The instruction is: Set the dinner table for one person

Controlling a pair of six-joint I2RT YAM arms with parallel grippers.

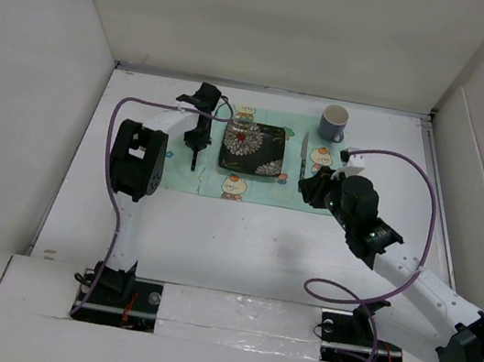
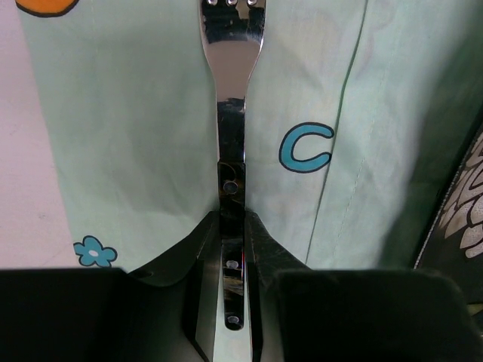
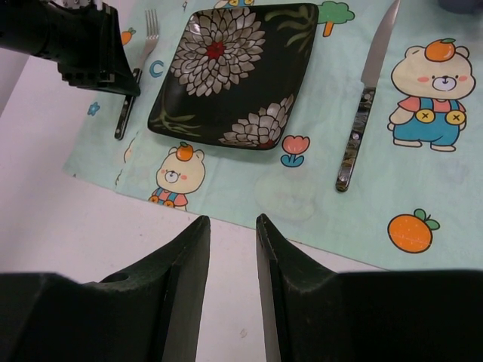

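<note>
The dinner table is a white tabletop with white walls. On it lies a mint-green bear mat holding a dark floral square plate, with a knife to its right. My left gripper is at the plate's left. In the left wrist view it is shut on the black riveted handle of a fork, which lies along the mat. My right gripper is open and empty above the mat's near edge. It sees the plate, the knife and the fork.
A blue-grey mug stands at the mat's back right corner. A printed bear lies just behind the plate. White walls close the left, back and right sides. Bare tabletop lies between the mat and the arm bases.
</note>
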